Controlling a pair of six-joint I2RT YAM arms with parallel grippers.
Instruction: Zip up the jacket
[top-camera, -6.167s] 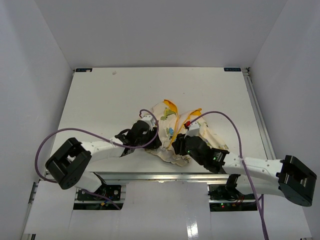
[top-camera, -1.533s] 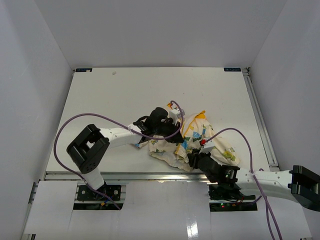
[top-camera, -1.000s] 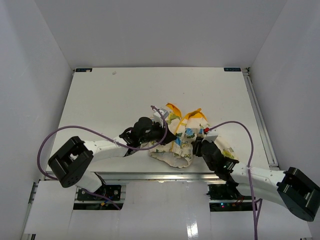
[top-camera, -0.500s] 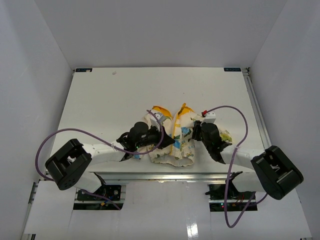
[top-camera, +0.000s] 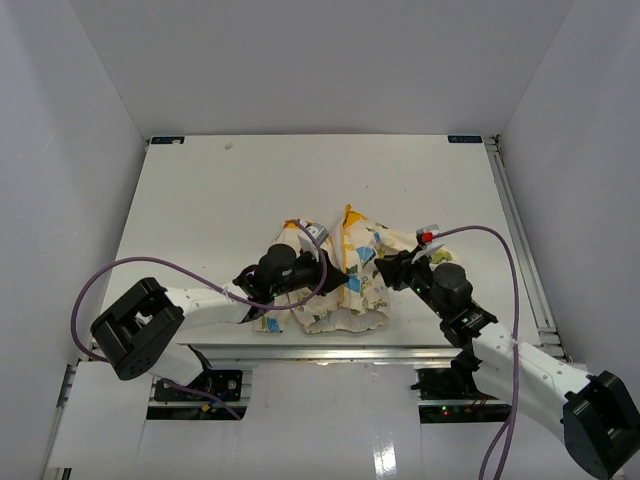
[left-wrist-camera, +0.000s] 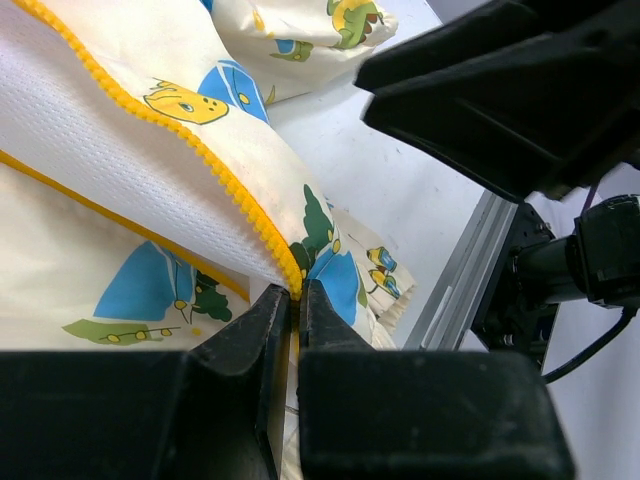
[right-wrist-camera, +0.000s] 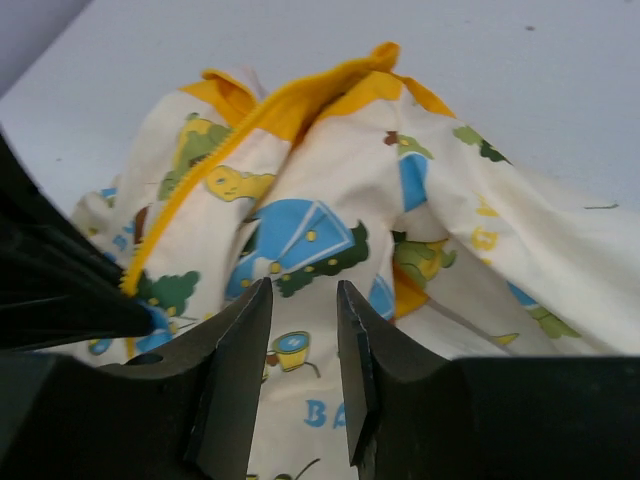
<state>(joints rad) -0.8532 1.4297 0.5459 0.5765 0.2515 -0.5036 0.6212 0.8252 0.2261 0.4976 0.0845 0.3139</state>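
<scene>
The jacket (top-camera: 355, 280), cream with green, blue and yellow cartoon prints and yellow-orange trim, lies crumpled near the table's front edge. My left gripper (top-camera: 335, 277) is shut on the yellow zipper edge (left-wrist-camera: 262, 222) at the lower end of the jacket's left front (left-wrist-camera: 150, 150). My right gripper (top-camera: 385, 268) is open, just right of the left one, with its fingers (right-wrist-camera: 235, 375) hovering over the printed fabric (right-wrist-camera: 300, 240) and holding nothing. The left gripper's black tip (right-wrist-camera: 60, 290) shows at the left of the right wrist view.
The table's front aluminium rail (top-camera: 330, 352) runs just below the jacket. Purple cables (top-camera: 130, 270) loop from both arms over the table. White enclosure walls stand on three sides. The right arm (left-wrist-camera: 520, 90) fills the upper right of the left wrist view.
My right gripper has risen and shifted a little to the right, now facing the left gripper. The jacket has spread a little wider. My left gripper has closed on the zipper edge.
</scene>
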